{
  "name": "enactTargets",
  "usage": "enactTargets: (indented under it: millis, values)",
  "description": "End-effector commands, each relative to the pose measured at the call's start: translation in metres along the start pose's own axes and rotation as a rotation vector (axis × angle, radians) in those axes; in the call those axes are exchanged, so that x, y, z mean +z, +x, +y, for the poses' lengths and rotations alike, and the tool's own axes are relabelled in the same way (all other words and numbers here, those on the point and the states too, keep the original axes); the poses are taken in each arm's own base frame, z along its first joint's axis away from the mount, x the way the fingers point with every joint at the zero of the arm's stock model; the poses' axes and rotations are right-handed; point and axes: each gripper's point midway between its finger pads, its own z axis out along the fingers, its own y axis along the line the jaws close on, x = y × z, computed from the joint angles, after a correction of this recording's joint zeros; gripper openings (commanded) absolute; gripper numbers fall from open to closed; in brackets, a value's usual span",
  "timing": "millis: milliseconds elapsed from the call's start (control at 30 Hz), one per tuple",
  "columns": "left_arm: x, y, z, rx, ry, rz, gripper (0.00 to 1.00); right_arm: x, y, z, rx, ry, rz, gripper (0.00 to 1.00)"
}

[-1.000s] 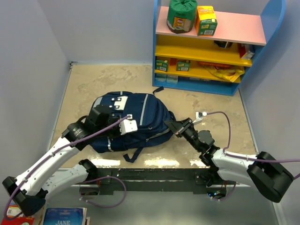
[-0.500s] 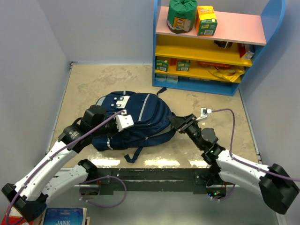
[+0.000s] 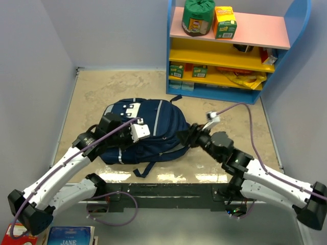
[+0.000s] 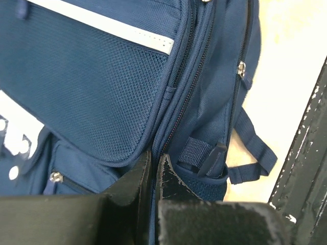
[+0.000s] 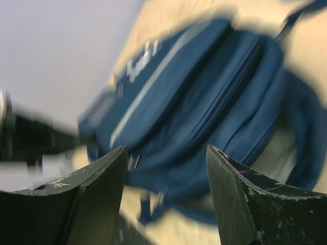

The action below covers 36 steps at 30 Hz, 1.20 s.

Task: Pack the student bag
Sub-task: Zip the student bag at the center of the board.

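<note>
The student bag (image 3: 156,125) is a navy backpack with white patches, lying flat on the beige table. My left gripper (image 3: 122,139) rests on its near left side. In the left wrist view the gripper (image 4: 153,158) is shut, pinching a strip of the bag's (image 4: 92,87) blue fabric beside a zip seam. My right gripper (image 3: 185,137) hovers at the bag's right edge. Its jaws stand wide open in the right wrist view (image 5: 166,153), nothing between them, and the bag (image 5: 204,92) is blurred beyond.
A blue shelf unit (image 3: 230,51) with pink and yellow boards stands at the back right, holding a green pack (image 3: 198,16), a yellow-green carton (image 3: 225,21) and other goods. A black rail (image 3: 168,189) runs along the near edge. Books (image 3: 69,236) lie at the bottom left. Walls close in both sides.
My right gripper has opened and turned at the bag's right edge. The left gripper stayed shut on the bag and shifted only slightly.
</note>
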Motion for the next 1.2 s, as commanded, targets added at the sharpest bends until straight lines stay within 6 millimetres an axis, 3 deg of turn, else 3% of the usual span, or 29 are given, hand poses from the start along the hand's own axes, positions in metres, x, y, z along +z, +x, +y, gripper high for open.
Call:
enactTargets:
  millis: [0,167,267,533,800,1000,1167]
  values:
    - [0.007,-0.032,0.028,-0.001,-0.082,-0.090,0.00,-0.023,0.070,0.006,-0.165,0.040,0.205,0.66]
    - [0.022,-0.031,0.033,0.011,-0.063,-0.050,0.00,-0.028,0.130,0.008,-0.284,0.099,0.294,0.70]
    - [0.025,-0.038,0.036,0.024,-0.042,-0.043,0.00,-0.023,0.150,0.002,-0.352,0.156,0.292,0.74]
    - [0.017,-0.042,0.030,0.046,-0.027,-0.049,0.00,0.005,0.139,-0.013,-0.417,0.261,0.093,0.73]
    - [0.014,-0.040,0.026,0.048,-0.018,-0.057,0.00,0.026,0.147,0.001,-0.452,0.232,0.050,0.69]
    - [0.014,-0.040,0.023,0.055,-0.012,-0.060,0.00,0.034,0.159,-0.002,-0.447,0.251,0.051,0.59]
    - [0.013,-0.038,0.022,0.054,-0.011,-0.059,0.00,0.040,0.167,-0.003,-0.446,0.268,0.055,0.44]
